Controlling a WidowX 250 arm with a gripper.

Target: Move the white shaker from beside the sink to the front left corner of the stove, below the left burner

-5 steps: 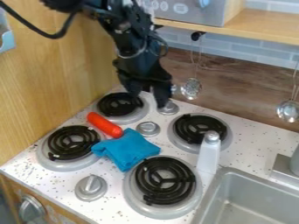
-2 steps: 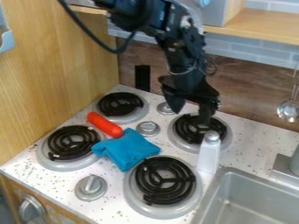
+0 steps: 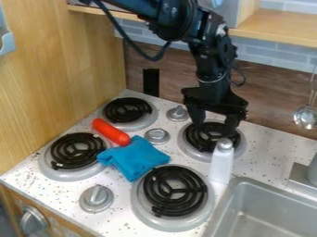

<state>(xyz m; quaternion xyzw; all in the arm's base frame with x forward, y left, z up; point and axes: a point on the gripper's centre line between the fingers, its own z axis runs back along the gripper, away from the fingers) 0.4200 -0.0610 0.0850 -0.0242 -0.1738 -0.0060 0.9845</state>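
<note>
Jaws apart above burner [image 3: 199, 140], speckled white stovetop [image 3: 266, 155], brown wall [image 3: 272, 99] behind

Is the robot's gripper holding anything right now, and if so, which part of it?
Nothing is held. The gripper hangs with its fingers apart over the black coil burner, behind the white bottle.

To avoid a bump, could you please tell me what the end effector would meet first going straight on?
Most likely the black burner coil behind the white bottle: the end effector points down over it. Depth is unclear, so it might brush the bottle first.
</note>
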